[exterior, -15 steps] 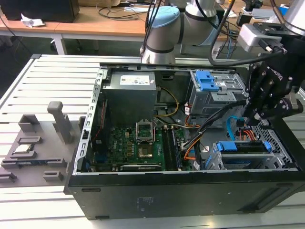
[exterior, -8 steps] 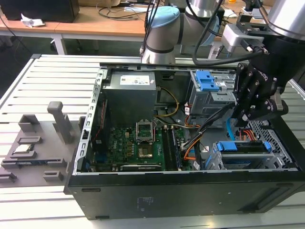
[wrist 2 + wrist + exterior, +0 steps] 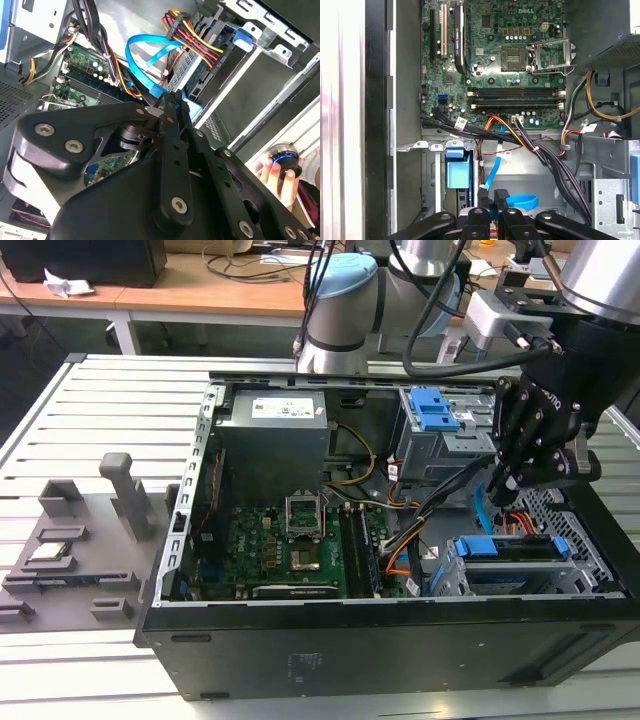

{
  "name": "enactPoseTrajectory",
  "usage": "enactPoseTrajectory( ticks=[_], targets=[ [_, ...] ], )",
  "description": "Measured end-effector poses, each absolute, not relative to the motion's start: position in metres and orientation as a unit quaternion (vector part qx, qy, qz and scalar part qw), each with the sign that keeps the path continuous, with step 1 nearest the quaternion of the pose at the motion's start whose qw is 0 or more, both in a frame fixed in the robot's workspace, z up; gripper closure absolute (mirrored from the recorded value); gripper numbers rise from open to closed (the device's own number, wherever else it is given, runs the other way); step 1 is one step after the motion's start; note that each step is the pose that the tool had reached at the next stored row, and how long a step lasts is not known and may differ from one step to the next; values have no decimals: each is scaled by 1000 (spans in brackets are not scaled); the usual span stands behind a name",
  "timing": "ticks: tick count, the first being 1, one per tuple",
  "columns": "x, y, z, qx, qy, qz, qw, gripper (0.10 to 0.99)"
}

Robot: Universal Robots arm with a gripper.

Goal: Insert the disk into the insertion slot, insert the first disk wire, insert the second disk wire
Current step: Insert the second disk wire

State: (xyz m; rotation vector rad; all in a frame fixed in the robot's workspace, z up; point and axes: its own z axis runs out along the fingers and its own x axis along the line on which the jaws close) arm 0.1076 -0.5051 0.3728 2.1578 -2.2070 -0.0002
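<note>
The open black computer case [image 3: 400, 630] fills the lower middle of the exterior view, sitting on a ribbed grey counter [image 3: 110, 400]. At the lower right inside the case, the disk [image 3: 510, 548] with its bright blue frame lies in the insertion slot [image 3: 460, 575], a low grey metal cage.

Just above it, at the right of the frame, hangs the black claw [image 3: 512, 483]. In the second wrist view the claw [image 3: 172, 102] has its tips pinched nearly together on the second disk wire [image 3: 142, 62], the flat blue cable, which loops up toward the top middle of that frame. Right beside the loop, the first disk wire [image 3: 192, 37], a red, orange and black bundle, runs to the back of the disk.

In the first wrist view thick black cables [image 3: 555, 160] cross close by the claw, and the blue cable curls at the bottom middle.

Further in, the green motherboard [image 3: 290, 540] covers the middle of the case. Behind it stands the grey power supply box [image 3: 275, 435], and at the upper right a taller grey bay [image 3: 440, 440] has a blue latch [image 3: 433, 408].

At the lower right of the second wrist view, a person's hand [image 3: 275, 175] rests on a round knob.
</note>
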Motion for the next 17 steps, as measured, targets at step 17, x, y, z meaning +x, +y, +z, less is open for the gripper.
enactPoseTrajectory(
  ticks=[17],
  targets=[
    [110, -529, 368, 699, -715, 1, 29, 925]
  ],
)
